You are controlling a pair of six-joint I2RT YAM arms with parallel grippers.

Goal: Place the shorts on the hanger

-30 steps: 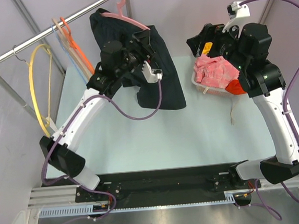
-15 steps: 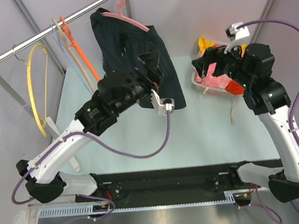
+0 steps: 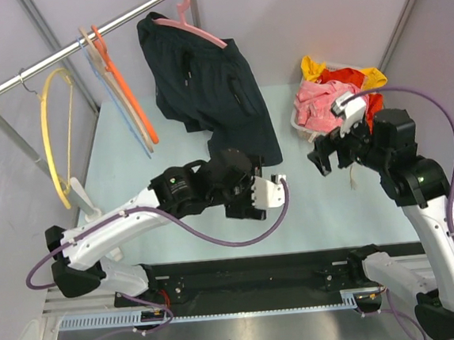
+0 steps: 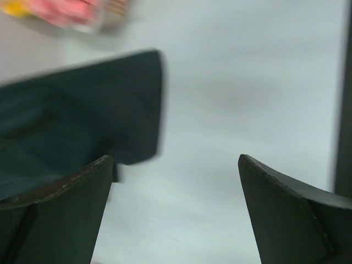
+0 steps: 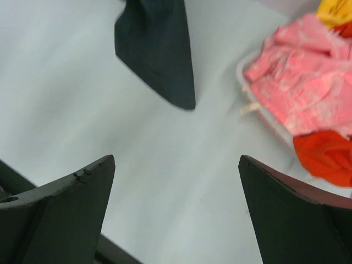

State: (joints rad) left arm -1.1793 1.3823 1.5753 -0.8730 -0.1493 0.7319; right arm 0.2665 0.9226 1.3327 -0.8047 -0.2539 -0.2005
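Note:
The dark shorts hang draped over the pale-pink hanger, which is hooked on the metal rail at the back. Their lower legs rest on the table. They also show in the left wrist view and the right wrist view. My left gripper is open and empty, over the table in front of the shorts' hem. My right gripper is open and empty, over the table in front of the clothes tray.
A white tray at the back right holds a pink garment, a red-orange one and a yellow one. On the rail hang an orange hanger, a beige one and a yellow hoop hanger.
Both arms have drawn back toward the near edge. The left gripper left the shorts near the hanger; the right gripper came away from the tray. The shorts stay hanging.

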